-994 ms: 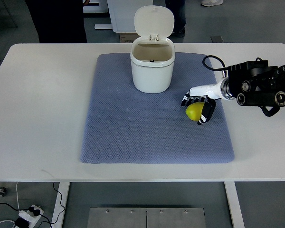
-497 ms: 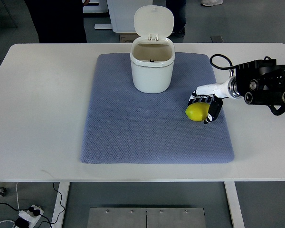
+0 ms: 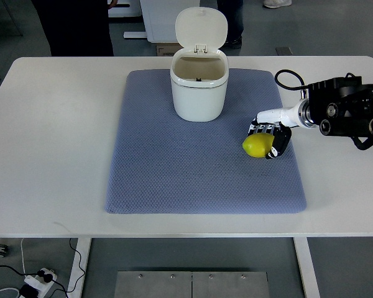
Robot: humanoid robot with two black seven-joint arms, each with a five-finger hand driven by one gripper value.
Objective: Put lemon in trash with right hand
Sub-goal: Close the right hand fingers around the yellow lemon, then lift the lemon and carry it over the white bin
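Observation:
A yellow lemon (image 3: 255, 146) lies on the blue-grey mat (image 3: 174, 167), right of centre. My right hand (image 3: 271, 138) comes in from the right edge and cups the lemon's right side and top. Its dark fingers (image 3: 278, 146) are curled against the lemon, which stays low on the mat. The white trash bin (image 3: 199, 87) stands at the mat's far middle with its lid (image 3: 201, 25) flipped up and its mouth open. It is up and to the left of the hand. The left arm does not show.
The mat lies on a white table (image 3: 50, 124). A black cable (image 3: 286, 81) loops from my right forearm (image 3: 348, 115) over the table. A person's legs (image 3: 74, 25) and furniture stand beyond the far edge.
My right hand has shifted a little to the right, leaving more of the lemon's left side showing. The lemon has hardly moved. Since half a second ago almost nothing differs.

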